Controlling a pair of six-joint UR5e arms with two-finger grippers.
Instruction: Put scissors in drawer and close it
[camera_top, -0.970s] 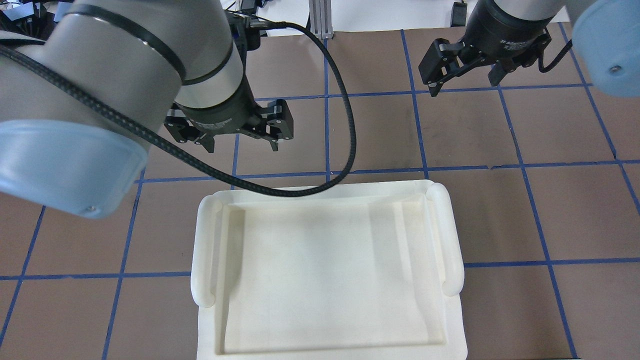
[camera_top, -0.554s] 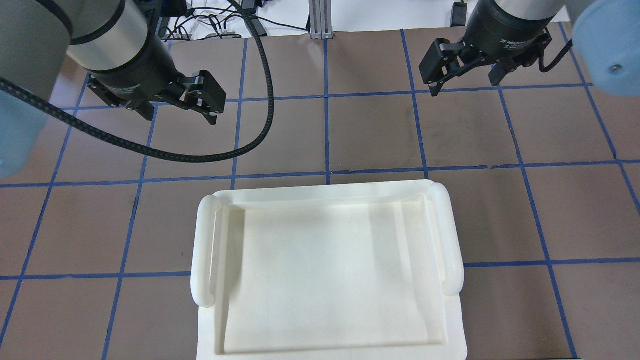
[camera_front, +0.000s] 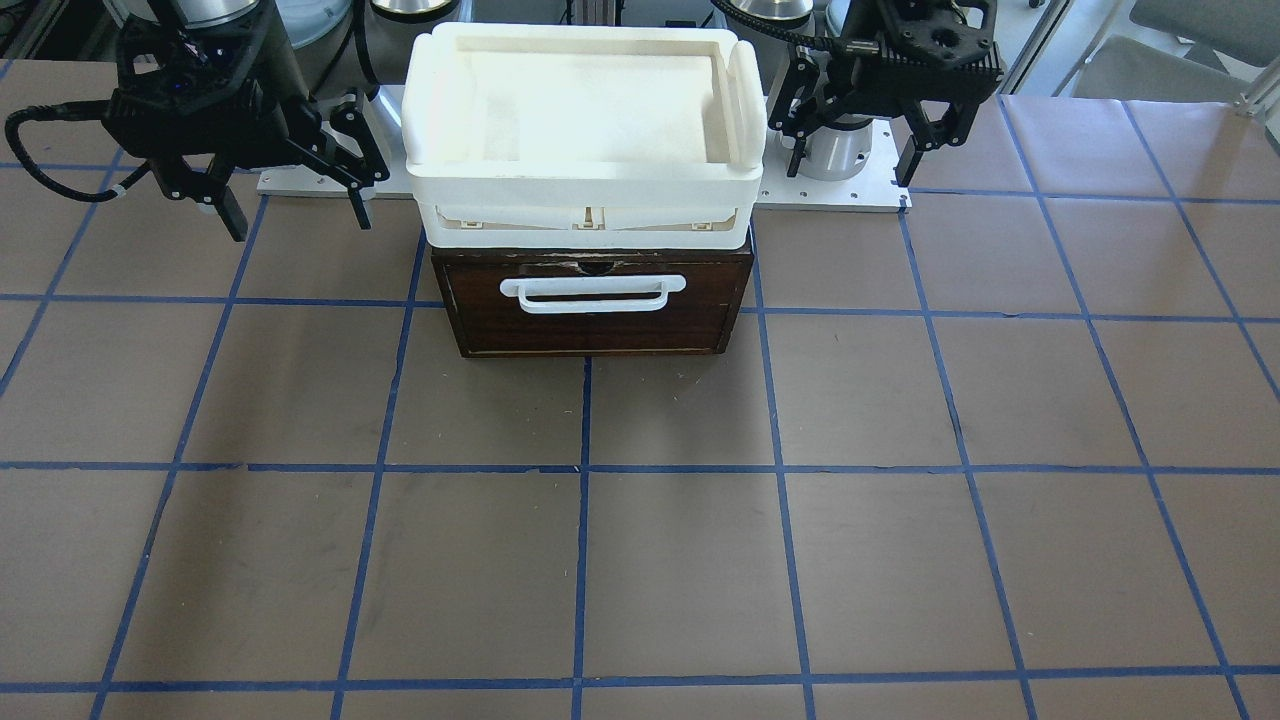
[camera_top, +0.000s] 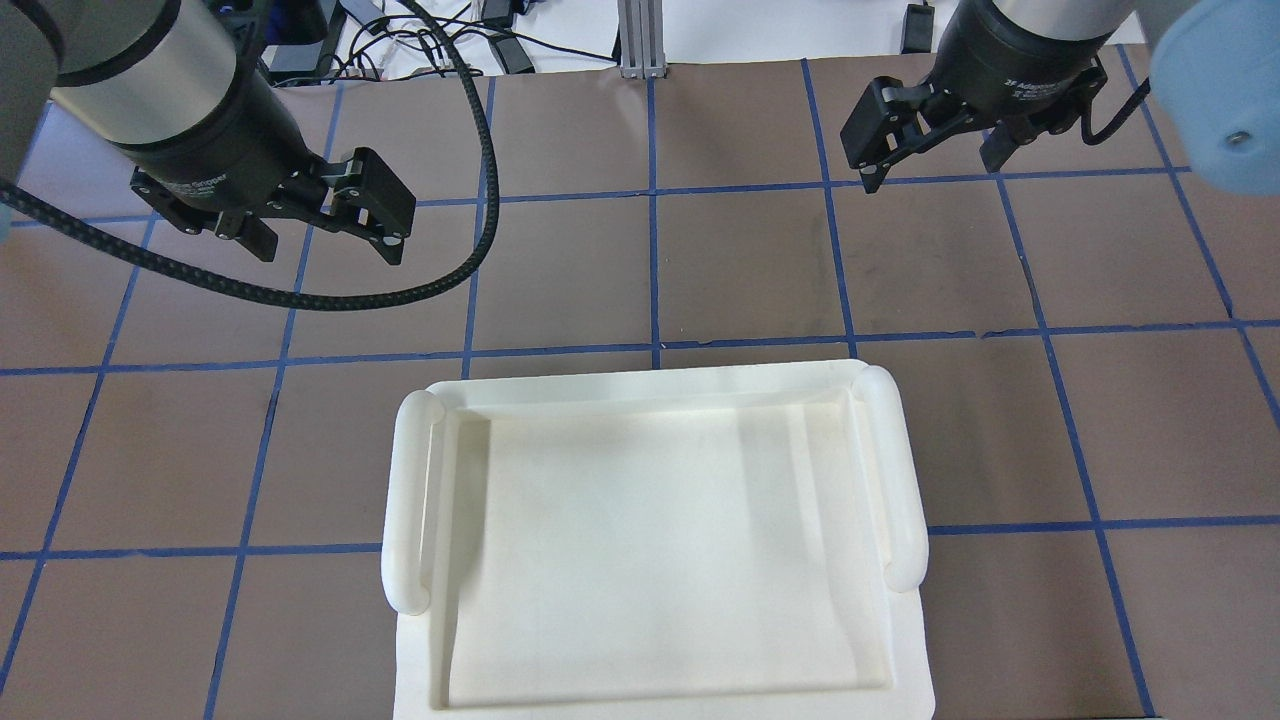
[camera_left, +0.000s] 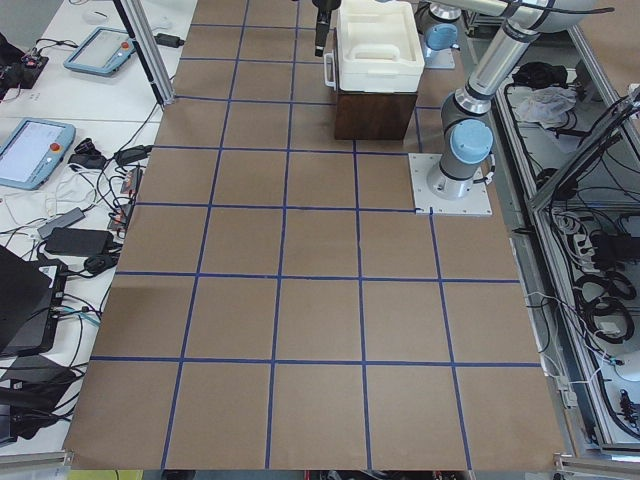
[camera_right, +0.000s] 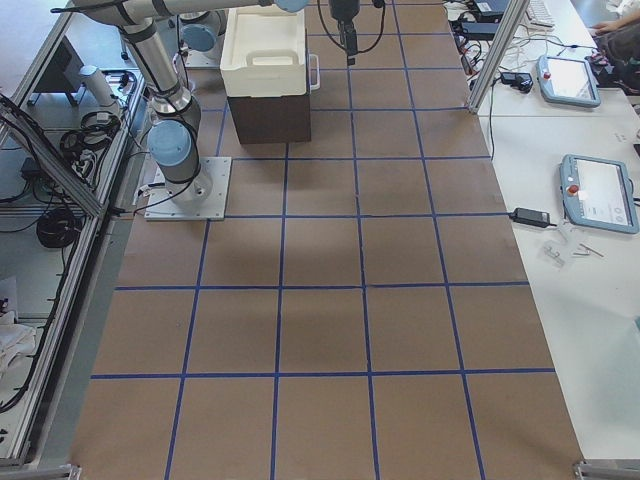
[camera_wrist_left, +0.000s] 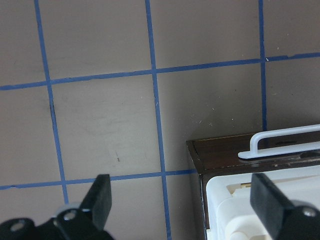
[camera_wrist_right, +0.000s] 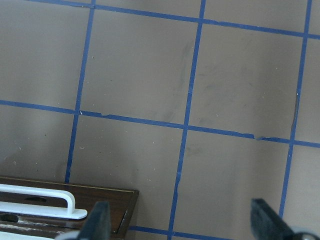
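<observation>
The scissors show in no view. The drawer has a dark brown front and a white bar handle, and its front sits flush with the wooden case. My left gripper hangs open and empty to one side of the case, and its wrist view catches the drawer front. My right gripper hangs open and empty on the other side, with the drawer handle at the bottom left of its wrist view. In the front-facing view the left gripper is at the right and the right gripper at the left.
A white plastic tray with nothing in it sits on top of the wooden case. The brown table has a blue tape grid. Tablets and cables lie on side benches, and an aluminium post stands at the far edge.
My left arm has swung left and away from above the tray's far edge, its gripper still open. The right gripper has barely moved.
</observation>
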